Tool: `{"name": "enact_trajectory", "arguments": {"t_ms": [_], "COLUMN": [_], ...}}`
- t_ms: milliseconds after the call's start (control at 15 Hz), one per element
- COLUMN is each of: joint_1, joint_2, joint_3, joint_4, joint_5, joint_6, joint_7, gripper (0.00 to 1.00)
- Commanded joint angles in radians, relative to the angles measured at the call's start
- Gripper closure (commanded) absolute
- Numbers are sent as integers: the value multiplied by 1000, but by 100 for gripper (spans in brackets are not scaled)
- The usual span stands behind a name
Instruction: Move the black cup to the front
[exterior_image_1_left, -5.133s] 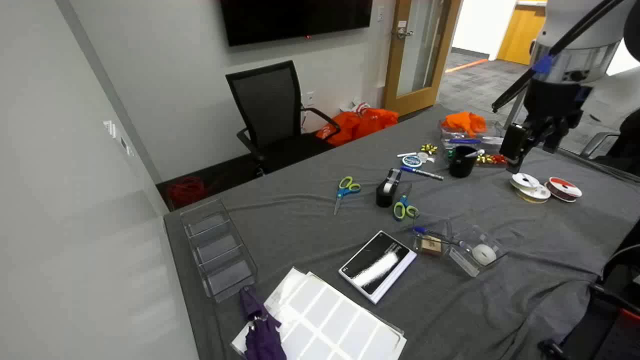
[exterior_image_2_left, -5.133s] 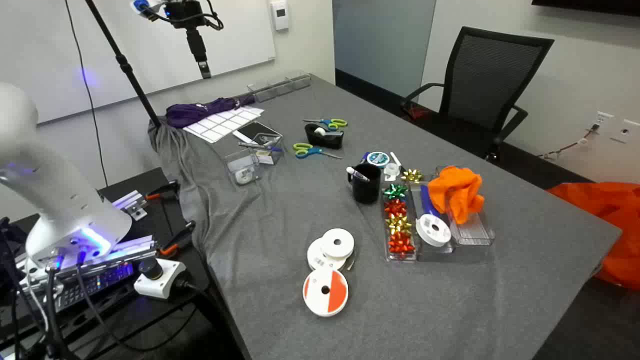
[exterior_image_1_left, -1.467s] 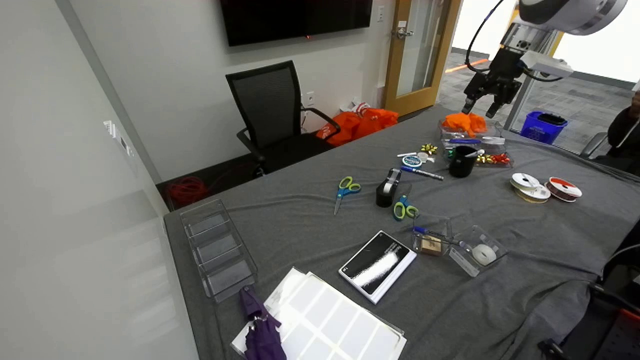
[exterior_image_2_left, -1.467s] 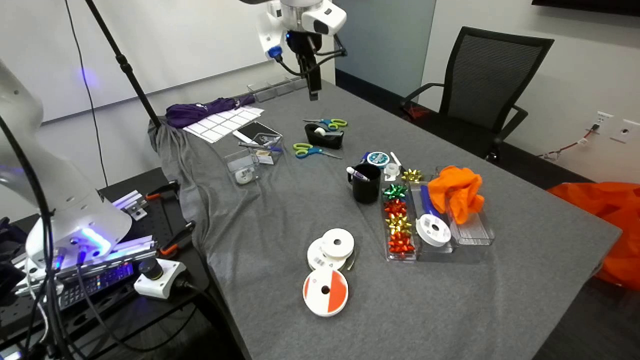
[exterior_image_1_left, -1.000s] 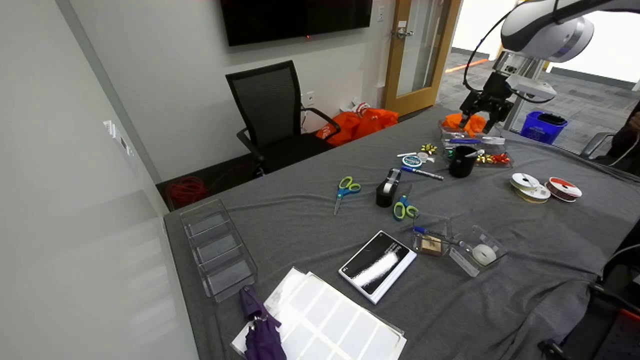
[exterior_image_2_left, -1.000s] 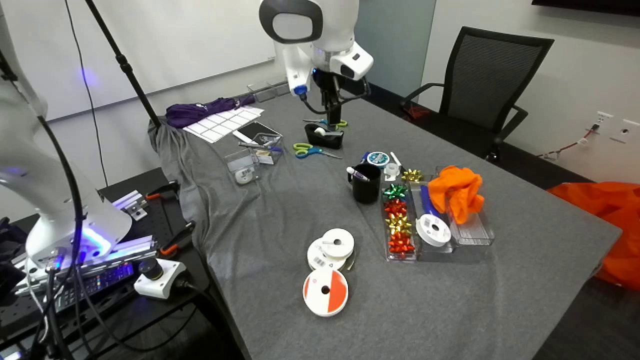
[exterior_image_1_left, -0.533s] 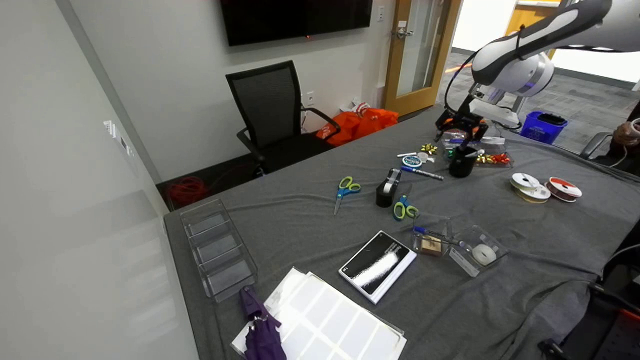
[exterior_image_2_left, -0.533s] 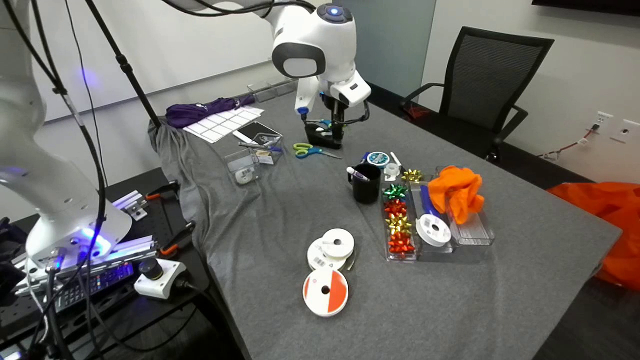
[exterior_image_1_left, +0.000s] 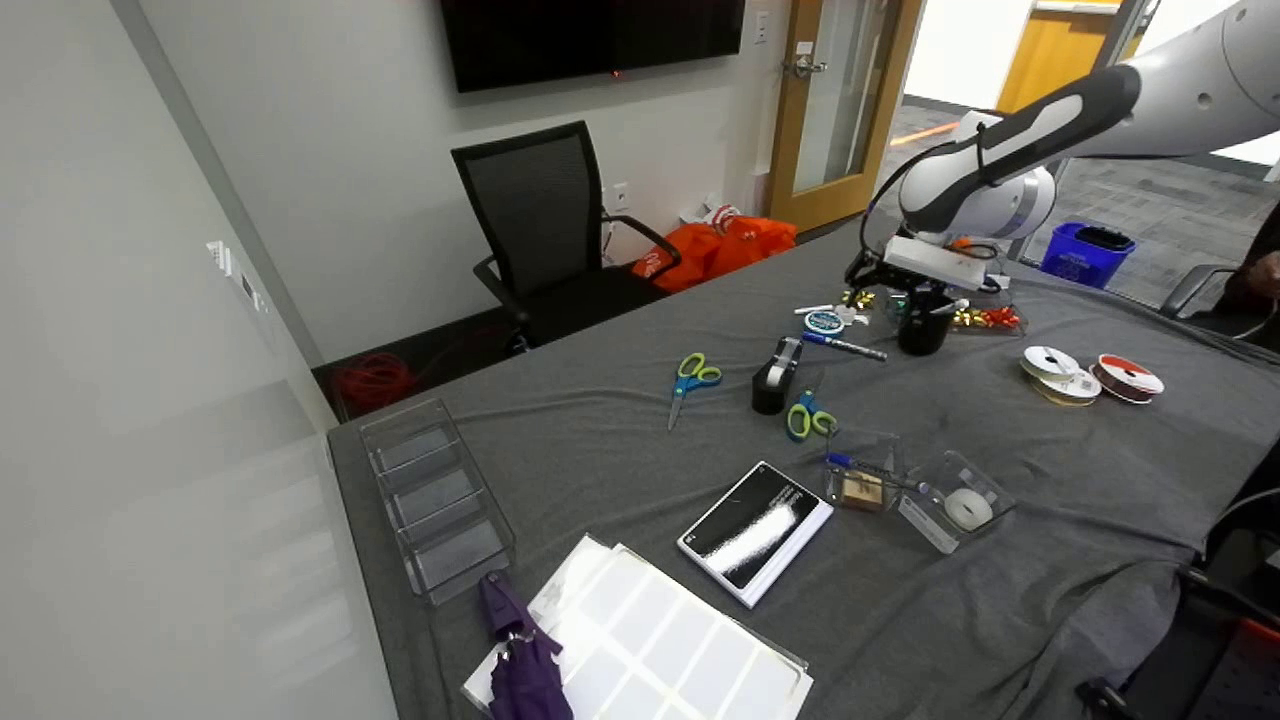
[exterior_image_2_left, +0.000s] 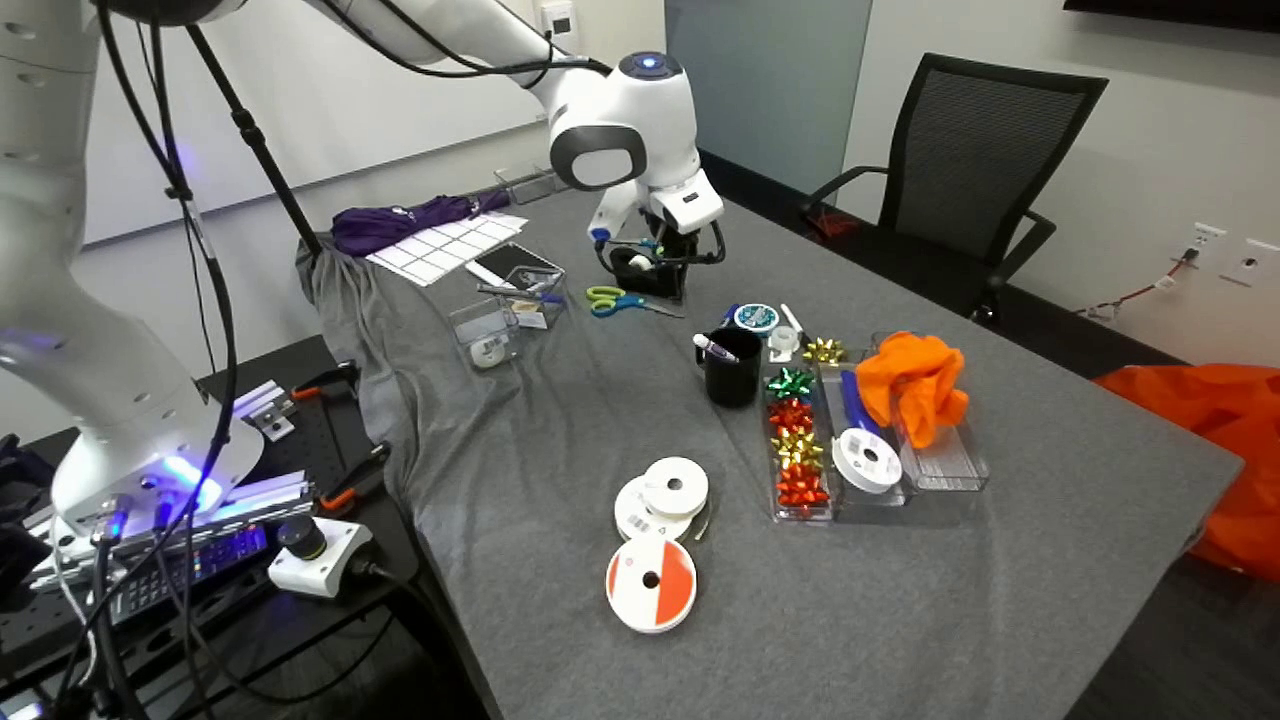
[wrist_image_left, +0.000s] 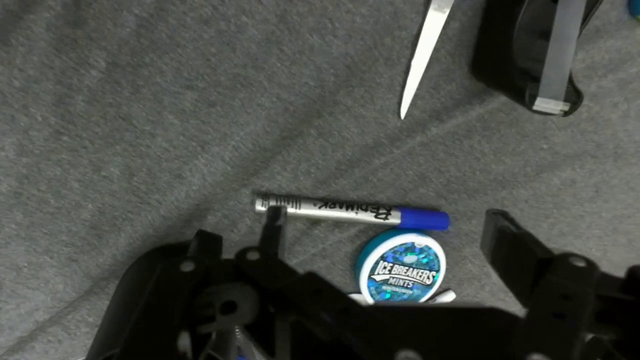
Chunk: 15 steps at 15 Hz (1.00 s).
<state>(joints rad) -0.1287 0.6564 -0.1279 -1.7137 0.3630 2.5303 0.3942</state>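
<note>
The black cup (exterior_image_1_left: 922, 332) stands upright on the grey tablecloth with a marker in it. It also shows in an exterior view (exterior_image_2_left: 733, 372), handle on its left. In the wrist view a dark rounded form at the lower left, apparently the cup (wrist_image_left: 132, 285), is partly hidden behind the gripper's left finger. My gripper (wrist_image_left: 387, 217) is open and empty, its fingers above a blue-capped marker (wrist_image_left: 335, 210) and a mint tin (wrist_image_left: 404, 267). In an exterior view the gripper (exterior_image_1_left: 893, 293) is low beside and over the cup's rim; touching cannot be told.
A black tape dispenser (exterior_image_1_left: 776, 378) and scissors (exterior_image_1_left: 808, 415) lie near the cup. Ribbon spools (exterior_image_2_left: 655, 580), a tray of bows (exterior_image_2_left: 797, 450) and an orange cloth (exterior_image_2_left: 912, 385) are also there. A notebook (exterior_image_1_left: 755, 530) and clear bins (exterior_image_1_left: 955, 500) stand farther off.
The arm has swung in over the table and lowered to beside the cup. The gripper stays open. The cup has not moved.
</note>
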Motion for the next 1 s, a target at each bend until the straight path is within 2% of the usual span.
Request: {"name": "enact_trajectory", "arguments": {"t_ms": [0, 67, 133, 467, 600, 933], "joint_1": [8, 8, -3, -4, -11, -26], "joint_2": [17, 13, 11, 11, 31, 82], "joint_3": [-40, -53, -24, -41, -37, -51], "joint_4": [0, -3, 1, 1, 3, 21], "joint_5": [-48, -68, -46, -60, -32, -13], "joint_6": [9, -6, -2, -2, 45, 65], "joint_7": [53, 60, 42, 48, 70, 135], "gripper": [0, 0, 0, 0, 0, 0]}}
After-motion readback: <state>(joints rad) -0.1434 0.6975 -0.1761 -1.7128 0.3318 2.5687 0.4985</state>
